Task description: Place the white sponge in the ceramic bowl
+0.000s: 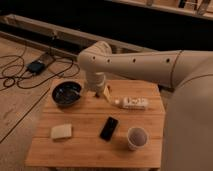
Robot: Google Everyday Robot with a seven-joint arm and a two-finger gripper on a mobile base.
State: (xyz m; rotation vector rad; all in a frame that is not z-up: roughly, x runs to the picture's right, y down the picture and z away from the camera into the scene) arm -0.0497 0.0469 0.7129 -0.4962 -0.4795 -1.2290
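The white sponge (61, 131) lies flat on the wooden table (85, 147) near its front left. The ceramic bowl (67, 93), dark and glossy, stands at the back left of the table. My gripper (100, 93) hangs down from the white arm at the back middle of the table, just right of the bowl and well behind the sponge. It holds nothing that I can see.
A black phone (109, 128) lies in the middle of the table. A pale cup (137, 137) stands at the front right. A white bottle lies at the back right. Cables and a small box (36, 66) lie on the floor to the left.
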